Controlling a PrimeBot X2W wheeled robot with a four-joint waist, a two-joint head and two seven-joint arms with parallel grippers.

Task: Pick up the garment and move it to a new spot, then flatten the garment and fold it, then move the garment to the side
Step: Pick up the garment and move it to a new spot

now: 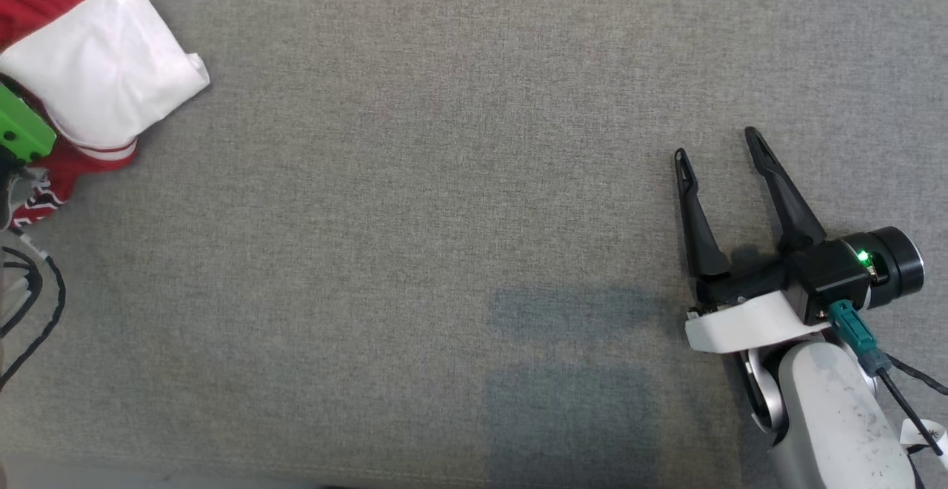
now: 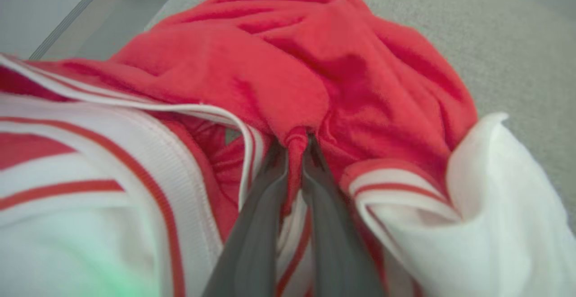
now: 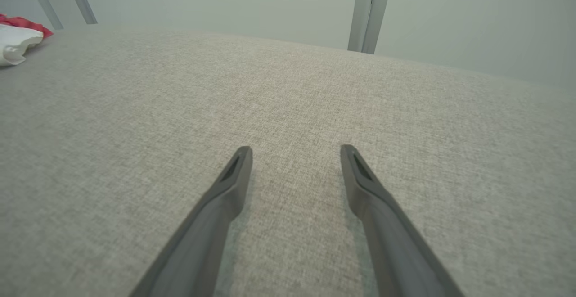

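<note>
Pinching a fold of red cloth, the left gripper (image 2: 297,143) has its two dark fingers drawn almost together on the garment (image 2: 292,63), a crumpled red and white bundle at the far left of the grey table (image 1: 444,178). The right gripper (image 1: 717,142) is spread wide and holds nothing, well apart from the garment.

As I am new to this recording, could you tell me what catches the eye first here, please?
The red and white garment stands out most, bunched at the top left corner of the head view on the grey table. In the left wrist view the left end effector is pinched shut on a fold of its red fabric. The right end effector is open at the head view's lower right, nothing between its fingers.
</note>
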